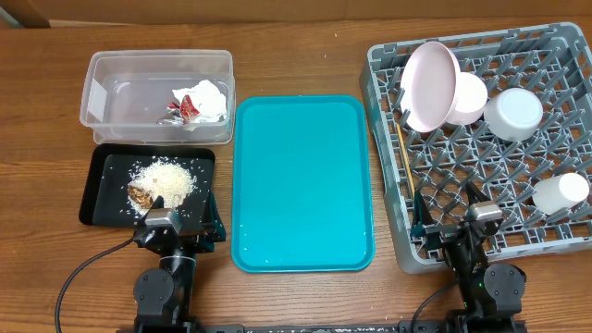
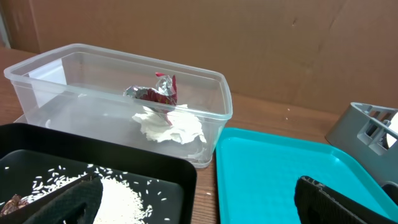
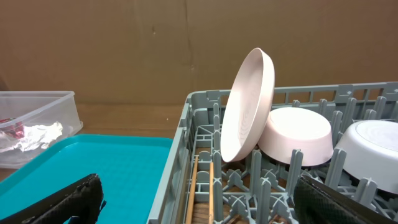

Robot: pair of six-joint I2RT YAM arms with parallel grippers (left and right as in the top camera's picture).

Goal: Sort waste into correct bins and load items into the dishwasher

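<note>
The clear tub [image 1: 111, 102] holds a red wrapper [image 2: 160, 92] and crumpled white tissue [image 2: 174, 126]. In front of it, the black tray [image 1: 95, 190] carries a heap of rice [image 1: 166, 178] and a brown scrap [image 1: 139, 195]. My left gripper [image 1: 180, 225] hangs open over the black tray's near right corner, its fingers [image 2: 65, 200] empty. The grey dishwasher rack [image 1: 381, 111] holds a tilted plate [image 3: 249, 106], two bowls [image 1: 469, 97] [image 1: 513, 113], a cup [image 1: 560, 192] and chopsticks [image 3: 202, 186]. At the rack's near left edge my right gripper [image 1: 460, 220] is open and empty.
A bare teal serving tray [image 1: 301, 180] lies between the bins and the rack. A few stray rice grains sit around the heap in the black tray. A cardboard wall stands behind the table.
</note>
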